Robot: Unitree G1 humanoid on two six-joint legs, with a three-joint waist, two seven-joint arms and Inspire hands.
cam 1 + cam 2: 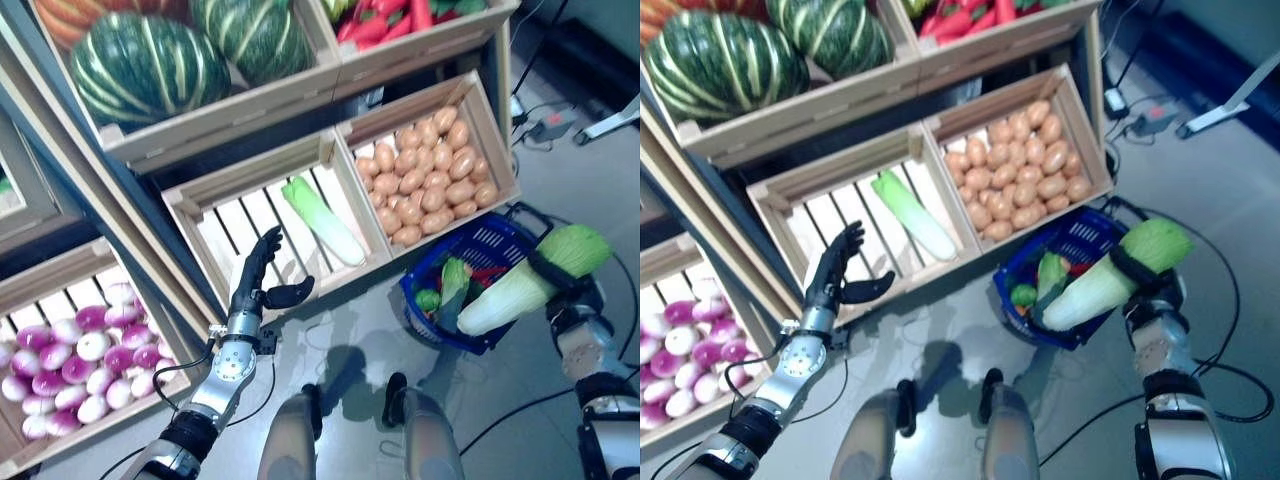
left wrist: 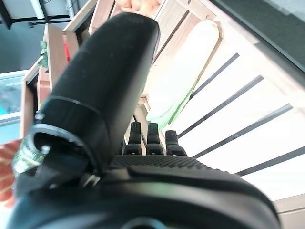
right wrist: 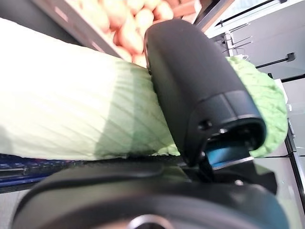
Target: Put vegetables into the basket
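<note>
My right hand point(image 1: 556, 272) is shut on a long napa cabbage point(image 1: 515, 286), white at the stalk and green at the leafy end, held slanted over the right rim of the blue basket point(image 1: 496, 240). In the right wrist view the thumb point(image 3: 200, 90) curls over the cabbage point(image 3: 71, 119). Green and red vegetables point(image 1: 452, 283) lie inside the basket on the floor. A second napa cabbage point(image 1: 322, 220) lies in the slatted wooden crate point(image 1: 215, 190). My left hand point(image 1: 256, 282) is open, fingers straight, at that crate's front edge, left of the cabbage point(image 2: 183, 81).
A crate of potatoes point(image 1: 425, 180) sits right of the slatted crate, just behind the basket. Striped pumpkins point(image 1: 150, 65) and red peppers point(image 1: 385, 20) fill crates above. Purple-white turnips point(image 1: 85, 355) fill a crate at lower left. Cables point(image 1: 545, 125) lie on the floor at right.
</note>
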